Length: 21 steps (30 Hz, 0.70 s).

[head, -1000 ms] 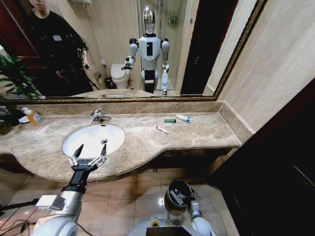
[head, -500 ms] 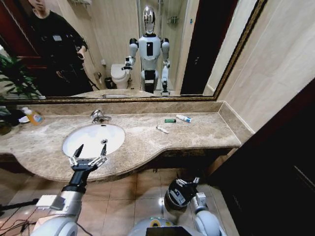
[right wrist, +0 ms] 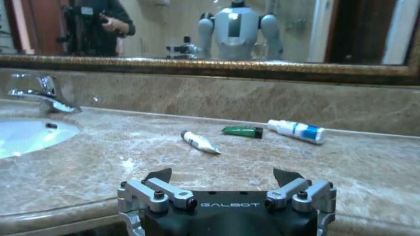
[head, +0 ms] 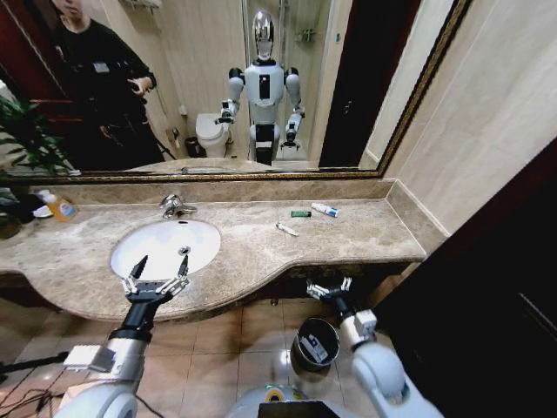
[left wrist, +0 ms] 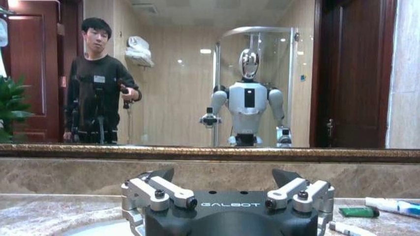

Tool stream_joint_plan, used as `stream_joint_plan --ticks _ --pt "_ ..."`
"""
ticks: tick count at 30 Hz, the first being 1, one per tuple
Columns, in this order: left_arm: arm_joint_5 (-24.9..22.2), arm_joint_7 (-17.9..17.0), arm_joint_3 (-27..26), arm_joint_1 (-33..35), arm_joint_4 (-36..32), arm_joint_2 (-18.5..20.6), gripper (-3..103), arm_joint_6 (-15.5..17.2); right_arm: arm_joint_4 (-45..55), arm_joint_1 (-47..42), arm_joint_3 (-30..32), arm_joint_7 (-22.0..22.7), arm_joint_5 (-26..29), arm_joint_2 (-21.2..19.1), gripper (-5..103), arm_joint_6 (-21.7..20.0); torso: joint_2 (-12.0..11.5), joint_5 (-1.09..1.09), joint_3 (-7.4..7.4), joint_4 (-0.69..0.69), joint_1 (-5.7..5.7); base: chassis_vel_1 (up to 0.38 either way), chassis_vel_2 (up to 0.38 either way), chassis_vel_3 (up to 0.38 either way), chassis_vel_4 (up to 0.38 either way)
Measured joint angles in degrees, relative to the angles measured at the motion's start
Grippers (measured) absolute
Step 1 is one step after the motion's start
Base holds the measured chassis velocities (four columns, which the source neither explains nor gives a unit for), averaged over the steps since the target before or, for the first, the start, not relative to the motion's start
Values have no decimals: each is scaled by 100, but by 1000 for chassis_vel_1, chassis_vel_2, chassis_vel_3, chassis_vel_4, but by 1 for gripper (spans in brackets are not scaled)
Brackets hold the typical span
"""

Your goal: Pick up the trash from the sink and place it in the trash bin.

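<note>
The white oval sink point(head: 161, 248) with its chrome faucet point(head: 174, 206) is set in the marble countertop. Trash lies on the counter right of the basin: a small white tube point(head: 286, 229), a green piece point(head: 300, 213) and a white-blue packet point(head: 325, 210). My left gripper point(head: 157, 277) hovers open over the sink's front rim. My right gripper point(head: 328, 289) is open at the counter's front edge, above the trash bin point(head: 300, 353) on the floor. The right wrist view shows the tube point(right wrist: 200, 141), green piece point(right wrist: 243, 131) and packet point(right wrist: 296, 132) beyond the open right gripper point(right wrist: 223, 176).
An orange-yellow bottle point(head: 59, 206) stands at the counter's far left by a plant point(head: 26, 139). A large mirror backs the counter. A dark wall closes the right side. A white piece point(head: 315, 348) lies inside the bin.
My right arm has risen from over the trash bin up to the counter's front edge. The left arm has not moved.
</note>
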Motion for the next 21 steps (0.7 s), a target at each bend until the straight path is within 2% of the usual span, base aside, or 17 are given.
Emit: stream_joint_plan --ticks 5,10,11,13,21 --pt "0 0 0 1 0 0 100 0 -381 835 -217 -146 536 -282 100 -327 0 0 0 -1 0 0 0 0 0" --pt "0 0 0 0 0 1 100 0 -805 1503 -530 -262 729 -435 100 -432 0 0 0 1 0 0 0 0 0" --pt "0 1 0 0 0 0 100 0 -1106 1848 -671 -406 821 -479 100 -491 0 1 0 1 0 0 0 0 0" --pt "0 0 0 0 0 0 100 0 -1538 2269 -824 -651 868 -502 100 -500 0 0 0 1 1 0 0 0 0" --pt "0 0 0 0 0 0 100 0 -2499 3330 -1442 -838 1027 -423 100 -491 0 -1 0 0 0 0 0 0 0"
